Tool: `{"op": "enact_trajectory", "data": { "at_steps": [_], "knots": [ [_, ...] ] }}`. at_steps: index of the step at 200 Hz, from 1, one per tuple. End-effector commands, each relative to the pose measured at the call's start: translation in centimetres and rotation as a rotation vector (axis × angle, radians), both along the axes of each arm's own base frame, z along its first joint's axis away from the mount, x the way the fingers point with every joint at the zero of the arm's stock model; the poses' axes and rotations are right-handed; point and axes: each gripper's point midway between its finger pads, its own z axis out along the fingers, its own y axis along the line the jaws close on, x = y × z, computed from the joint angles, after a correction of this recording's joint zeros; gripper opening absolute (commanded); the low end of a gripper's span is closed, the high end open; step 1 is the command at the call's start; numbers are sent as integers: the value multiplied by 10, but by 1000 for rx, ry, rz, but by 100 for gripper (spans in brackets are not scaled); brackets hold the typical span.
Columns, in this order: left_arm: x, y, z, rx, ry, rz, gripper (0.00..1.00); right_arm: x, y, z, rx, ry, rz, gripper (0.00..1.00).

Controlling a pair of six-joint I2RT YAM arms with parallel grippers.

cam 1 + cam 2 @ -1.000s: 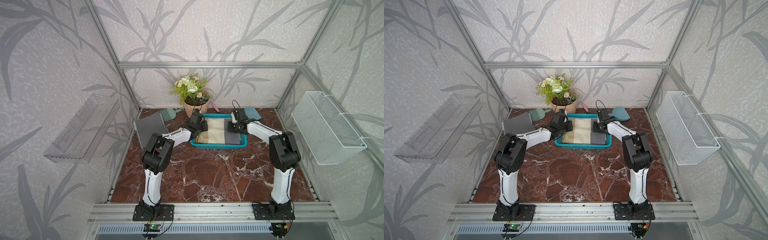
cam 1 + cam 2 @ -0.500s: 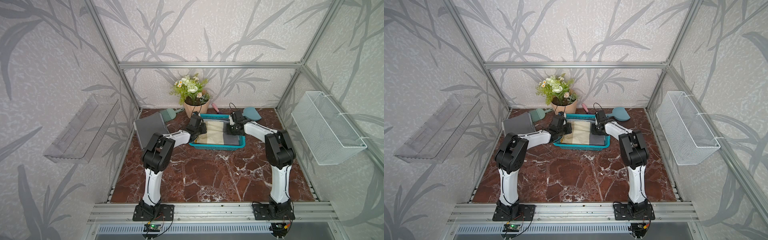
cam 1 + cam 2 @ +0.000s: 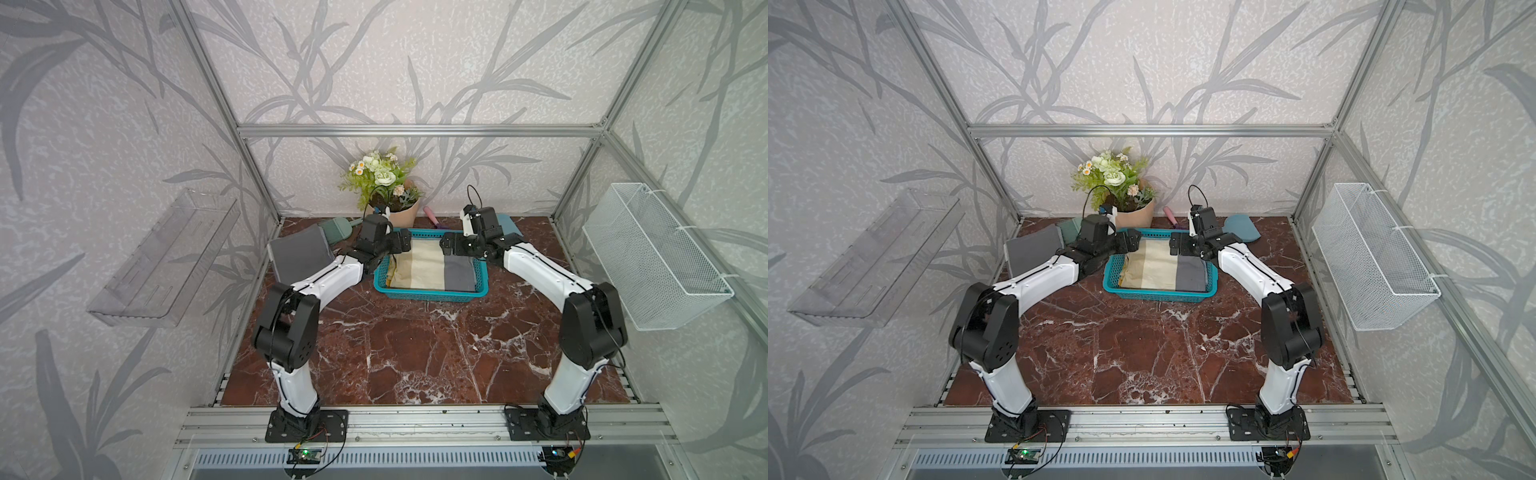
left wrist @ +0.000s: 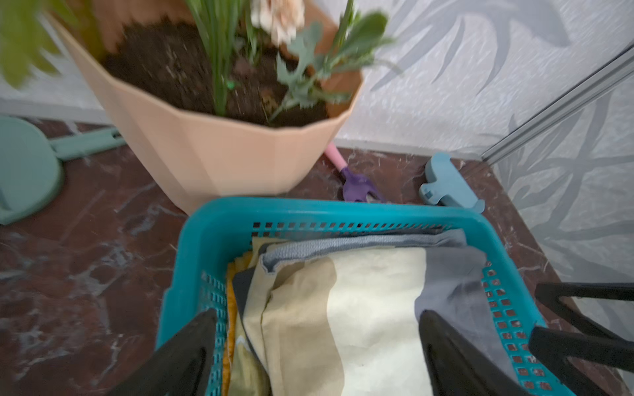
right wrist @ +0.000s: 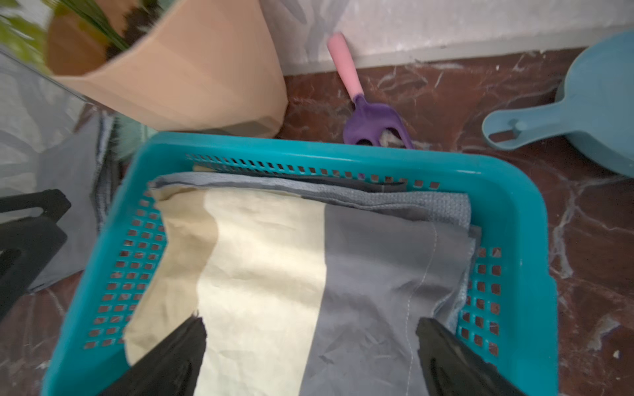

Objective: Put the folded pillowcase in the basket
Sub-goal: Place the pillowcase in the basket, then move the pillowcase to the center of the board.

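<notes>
- basket [image 3: 432, 293]: turquoise all over, with a little square-hole lattice on the sides
- pillowcase [image 3: 432, 268]: three wide bands, tan, cream, then grey, plus a pale stitch line on the grey
- bench [image 3: 415, 353]: dark red-brown marble look with white veins
- flowerpot [image 4: 219, 154]: peach, dark brown soil, green leaves, white and pale-pink blooms
- garden tool [image 5: 372, 123]: pink handle, purple head
- scoop [image 5: 590, 103]: dusty blue
- cloth [image 3: 297, 257]: plain grey
- walls [image 3: 415, 62]: pale off-white with a grey leaf print
- arms [image 3: 328, 276]: white shells, black joints
- wire basket [image 3: 648, 249]: white

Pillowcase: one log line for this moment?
pillowcase: in basket, ungripped | left end effector: open | right end effector: open | next: probably retract
</notes>
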Motion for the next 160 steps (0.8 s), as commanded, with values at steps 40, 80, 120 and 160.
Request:
{"op": "enact_trajectory", "data": {
  "at_steps": [40,80,120,160],
  "knots": [
    [-33,173,0,8,34,519,100,-68,26,29,19,-52,126,99],
    [-72,280,-51,-116,120,887,100,-105,24,10,42,12,138,99],
    [-91,332,-106,-107,278,1059,100,-132,19,-13,28,78,141,99],
    [-99,365,-150,-129,410,1119,100,-148,11,-37,9,134,134,99]
  ]
}}
